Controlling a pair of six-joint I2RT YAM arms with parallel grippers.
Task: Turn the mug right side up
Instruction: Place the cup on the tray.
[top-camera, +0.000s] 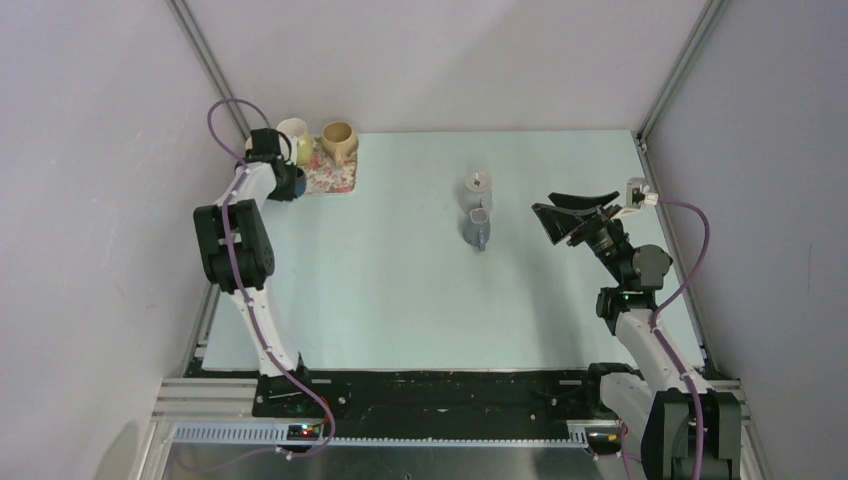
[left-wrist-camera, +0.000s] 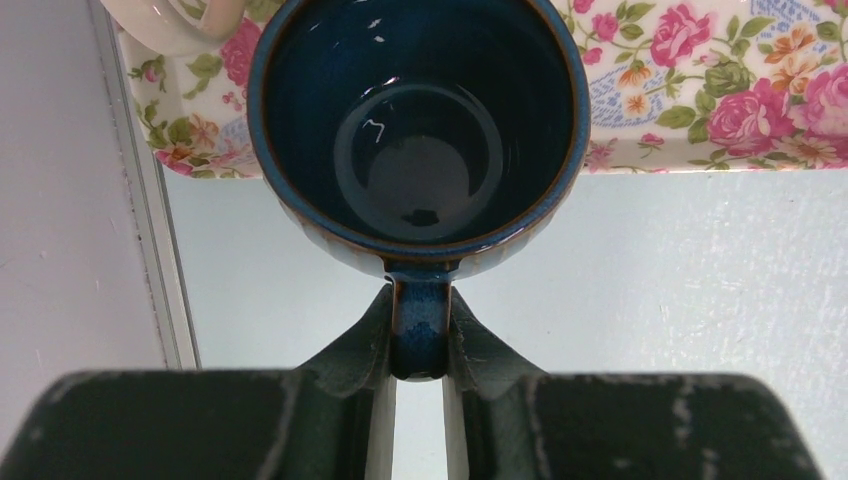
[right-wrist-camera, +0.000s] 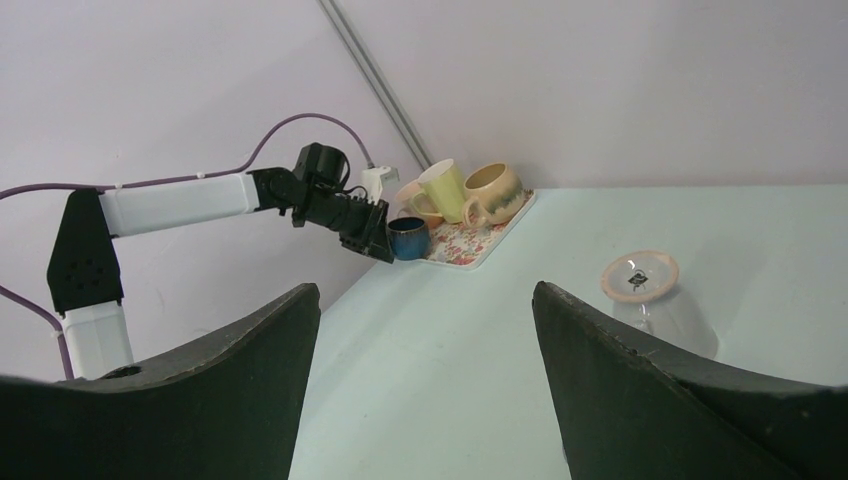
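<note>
A dark blue mug stands mouth up at the near left edge of the floral tray. I look straight into its empty inside. My left gripper is shut on the mug's handle, one finger on each side. The mug and the left gripper also show far off in the right wrist view, and in the top view the mug is mostly hidden by the gripper. I cannot tell whether it rests on the surface. My right gripper is wide open and empty, raised over the table's right side.
On the tray stand a cream mug and a tan mug. An upside-down pale grey mug stands mid-table, with a grey object just in front of it. Walls close in left, right and back.
</note>
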